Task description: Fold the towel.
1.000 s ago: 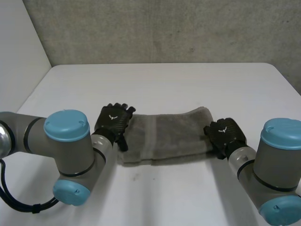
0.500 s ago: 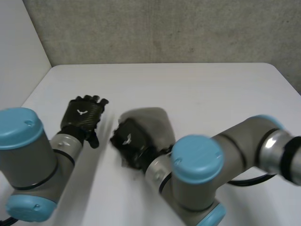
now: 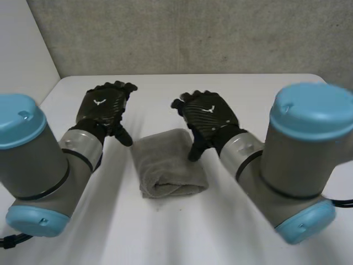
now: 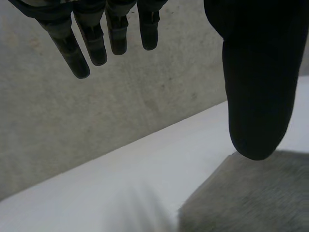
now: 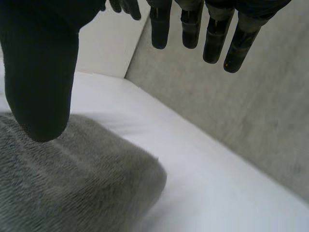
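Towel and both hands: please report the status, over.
Left hand open, holds nothing. Right hand open, holds nothing. Towel folded, lying on table. No obstacle seen.

Soft, even light brightens the white table [image 3: 248,99]; the towel [image 3: 168,163] casts a faint, thin shadow.

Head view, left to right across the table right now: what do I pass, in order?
left arm → left robot hand, open → folded towel → right robot hand, open, its thumb over the towel's right edge → right arm
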You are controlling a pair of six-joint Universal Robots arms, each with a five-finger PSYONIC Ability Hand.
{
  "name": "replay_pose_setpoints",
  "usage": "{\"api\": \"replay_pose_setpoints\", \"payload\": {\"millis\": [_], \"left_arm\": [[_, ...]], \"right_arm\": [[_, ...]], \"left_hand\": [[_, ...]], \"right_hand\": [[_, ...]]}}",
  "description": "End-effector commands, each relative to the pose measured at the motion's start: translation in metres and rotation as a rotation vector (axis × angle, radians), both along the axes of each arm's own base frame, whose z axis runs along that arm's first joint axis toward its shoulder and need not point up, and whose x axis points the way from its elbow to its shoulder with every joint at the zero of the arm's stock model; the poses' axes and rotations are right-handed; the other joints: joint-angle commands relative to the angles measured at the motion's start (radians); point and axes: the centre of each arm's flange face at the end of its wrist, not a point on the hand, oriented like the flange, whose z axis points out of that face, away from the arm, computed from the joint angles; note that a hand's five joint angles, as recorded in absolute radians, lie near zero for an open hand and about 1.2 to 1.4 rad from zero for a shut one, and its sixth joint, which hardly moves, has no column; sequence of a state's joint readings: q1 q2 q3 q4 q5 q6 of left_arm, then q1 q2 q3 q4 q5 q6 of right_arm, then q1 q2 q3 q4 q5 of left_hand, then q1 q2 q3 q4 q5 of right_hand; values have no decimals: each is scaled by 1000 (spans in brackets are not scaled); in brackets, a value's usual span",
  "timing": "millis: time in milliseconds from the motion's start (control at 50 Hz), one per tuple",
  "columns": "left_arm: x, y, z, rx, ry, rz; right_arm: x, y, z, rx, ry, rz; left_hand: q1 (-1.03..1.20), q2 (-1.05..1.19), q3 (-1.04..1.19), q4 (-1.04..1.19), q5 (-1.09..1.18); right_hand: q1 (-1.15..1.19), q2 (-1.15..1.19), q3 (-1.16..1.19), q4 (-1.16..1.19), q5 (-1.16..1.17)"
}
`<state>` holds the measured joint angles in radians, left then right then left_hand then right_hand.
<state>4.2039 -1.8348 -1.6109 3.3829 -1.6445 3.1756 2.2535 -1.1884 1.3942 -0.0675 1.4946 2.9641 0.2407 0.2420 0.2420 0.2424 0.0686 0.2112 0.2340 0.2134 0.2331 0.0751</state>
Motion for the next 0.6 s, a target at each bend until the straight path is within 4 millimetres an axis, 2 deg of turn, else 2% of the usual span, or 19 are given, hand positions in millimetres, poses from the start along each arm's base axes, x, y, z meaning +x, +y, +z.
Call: {"api": "replay_pose_setpoints", "payload": {"millis": [20, 40, 60, 80, 100, 120, 140, 180, 200, 240, 280, 360, 420, 460, 480, 520, 560, 580, 600], "left_arm": [[-16, 3, -31, 180, -25, -24], [-16, 3, -31, 180, -25, -24], [-16, 2, -42, 215, -46, -21], [-16, 2, -43, 215, -46, -21], [-17, 1, -53, 241, -66, -19], [-17, 1, -63, 263, -80, -20], [-17, 1, -63, 263, -80, -20], [-17, 1, -81, 303, -111, -19], [-17, 1, -81, 303, -111, -19], [-17, 3, -91, 328, -126, -28], [-17, 3, -94, 336, -132, -28], [-18, 2, -95, 331, -131, -28], [-19, 0, -92, 322, -126, -32], [-20, -1, -91, 318, -124, -32], [-20, -2, -86, 307, -118, -32], [-21, -3, -80, 296, -109, -31], [-20, -5, -51, 228, -67, -30], [-20, -5, -51, 228, -67, -30], [-19, -4, -31, 181, -41, -30]], "right_arm": [[2, -22, -25, 202, 16, 23], [2, -22, -25, 203, 16, 23], [6, -27, -32, 214, 24, 33], [10, -31, -41, 234, 38, 43], [10, -31, -41, 234, 38, 43], [13, -34, -53, 260, 57, 45], [13, -34, -53, 260, 57, 45], [18, -40, -73, 294, 103, 52], [18, -40, -73, 294, 104, 52], [20, -46, -93, 282, 179, 56], [22, -48, -99, 263, 209, 63], [23, -52, -100, 232, 231, 69], [24, -53, -92, 213, 221, 71], [23, -53, -70, 173, 188, 65], [23, -53, -69, 173, 188, 65], [22, -52, -55, 151, 164, 57], [13, -55, -19, 101, 97, 11], [13, -55, -19, 101, 96, 11], [5, -58, 2, 68, 54, -33]], "left_hand": [[40, 39, 39, 39, 38], [40, 39, 39, 39, 38], [40, 39, 39, 39, 38], [40, 39, 39, 39, 38], [34, 33, 33, 33, 32], [29, 27, 27, 27, 26], [29, 27, 27, 27, 26], [8, 7, 7, 6, 6], [8, 7, 7, 6, 6], [-1, -2, -2, -2, -3], [-10, -11, -11, -11, -12], [-13, -14, -14, -14, -15], [-15, -17, -17, -17, -18], [-18, -20, -20, -20, -21], [-18, -20, -20, -20, -21], [-21, -23, -23, -23, -24], [-21, -23, -23, -23, -24], [-21, -23, -23, -23, -24], [-21, -23, -23, -23, -24]], "right_hand": [[-37, -59, -39, -59, -75], [-37, -59, -39, -59, -75], [-37, -59, -39, -59, -75], [-37, -59, -39, -59, -75], [-37, -59, -39, -59, -75], [-37, -59, -39, -59, -75], [-37, -59, -39, -59, -75], [-37, -59, -39, -59, -75], [-37, -59, -39, -59, -75], [-37, -59, -39, -59, -75], [-37, -59, -39, -59, -75], [-37, -59, -39, -59, -75], [-37, -59, -39, -59, -75], [-37, -59, -39, -59, -75], [-37, -59, -39, -59, -75], [-37, -59, -39, -59, -75], [-37, -59, -39, -59, -75], [-37, -59, -39, -59, -75], [-37, -59, -39, -59, -75]]}}
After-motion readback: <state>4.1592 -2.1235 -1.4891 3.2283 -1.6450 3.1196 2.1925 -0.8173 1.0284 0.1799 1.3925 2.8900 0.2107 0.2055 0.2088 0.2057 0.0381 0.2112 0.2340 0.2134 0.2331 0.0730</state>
